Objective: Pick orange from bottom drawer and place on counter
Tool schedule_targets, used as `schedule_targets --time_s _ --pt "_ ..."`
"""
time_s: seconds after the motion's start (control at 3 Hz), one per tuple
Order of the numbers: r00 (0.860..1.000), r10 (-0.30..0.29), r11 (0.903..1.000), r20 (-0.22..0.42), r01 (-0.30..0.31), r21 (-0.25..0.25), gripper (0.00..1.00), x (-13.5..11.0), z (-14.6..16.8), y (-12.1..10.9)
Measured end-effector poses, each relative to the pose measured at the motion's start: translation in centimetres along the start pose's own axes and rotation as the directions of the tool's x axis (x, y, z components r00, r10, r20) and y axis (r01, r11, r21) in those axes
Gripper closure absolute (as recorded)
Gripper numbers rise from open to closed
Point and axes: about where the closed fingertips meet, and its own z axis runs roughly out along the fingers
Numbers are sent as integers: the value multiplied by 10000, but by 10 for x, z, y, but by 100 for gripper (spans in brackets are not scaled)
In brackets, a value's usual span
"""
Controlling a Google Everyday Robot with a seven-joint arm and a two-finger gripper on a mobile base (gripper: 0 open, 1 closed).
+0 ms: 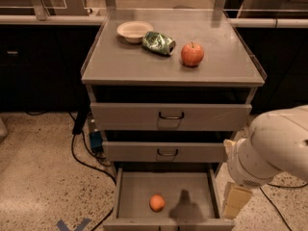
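Note:
The orange (157, 202) lies on the grey floor of the bottom drawer (134, 196), which is pulled out, left of the drawer's middle. My gripper (235, 201) hangs at the end of the bulky white arm (269, 150), just outside the drawer's right wall and to the right of the orange, apart from it. Its shadow falls on the drawer floor beside the orange. Above the two shut upper drawers lies the counter (125, 64), the cabinet's flat grey top.
On the counter stand a white bowl (134, 31), a crushed green can (158, 42) on its side and a red apple (192, 54). Dark cables (82, 153) trail on the speckled floor left of the cabinet. Dark cabinets flank both sides.

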Motion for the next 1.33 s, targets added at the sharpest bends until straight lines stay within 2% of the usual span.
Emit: schedule_targets --time_s 0.67,1.0,1.33 --pt "9983 -574 9967 132 581 -561 0 1 80 7" --pt "9939 -1084 9843 223 1105 -1377 0 -4 158 30" --pt "9934 -1124 9833 241 1147 -1414 0 -4 164 30"
